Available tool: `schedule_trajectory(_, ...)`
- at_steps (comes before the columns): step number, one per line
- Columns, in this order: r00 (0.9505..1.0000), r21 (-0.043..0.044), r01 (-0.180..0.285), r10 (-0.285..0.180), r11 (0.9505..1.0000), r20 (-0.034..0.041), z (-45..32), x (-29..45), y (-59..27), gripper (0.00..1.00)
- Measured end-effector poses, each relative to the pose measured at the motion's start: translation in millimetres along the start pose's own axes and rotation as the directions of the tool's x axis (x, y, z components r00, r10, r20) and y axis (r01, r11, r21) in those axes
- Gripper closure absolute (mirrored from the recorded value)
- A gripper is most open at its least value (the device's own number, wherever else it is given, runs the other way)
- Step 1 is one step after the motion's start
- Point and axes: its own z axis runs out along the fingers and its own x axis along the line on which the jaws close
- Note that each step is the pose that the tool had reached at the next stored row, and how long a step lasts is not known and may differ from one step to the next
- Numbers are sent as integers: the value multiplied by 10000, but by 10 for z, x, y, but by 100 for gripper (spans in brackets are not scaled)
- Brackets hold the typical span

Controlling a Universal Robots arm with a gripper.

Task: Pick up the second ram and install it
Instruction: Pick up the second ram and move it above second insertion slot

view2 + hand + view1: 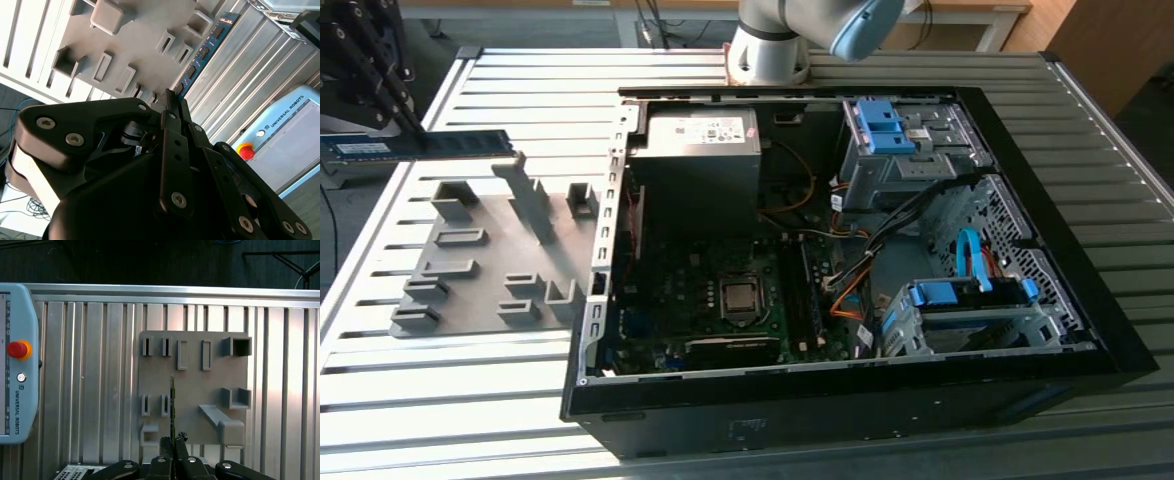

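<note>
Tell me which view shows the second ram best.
Exterior view: the second ram shows its broad face side-on, held by the gripper above the gray rack. The second wrist view shows part of its chip side; the first wrist view shows it edge-on.

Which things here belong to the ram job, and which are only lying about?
Job:
second ram, gripped by the tool
open computer case

Lying about:
gray slotted rack
teach pendant
blue drive-bay clips

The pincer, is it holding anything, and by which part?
Yes: the pincer grips the second ram part way along, one end jutting out over the gray rack.
</note>
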Motion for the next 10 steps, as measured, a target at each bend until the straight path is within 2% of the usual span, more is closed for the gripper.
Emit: schedule_trajectory(10,10000,0,0,0,10000,0,0,0,-52,86)
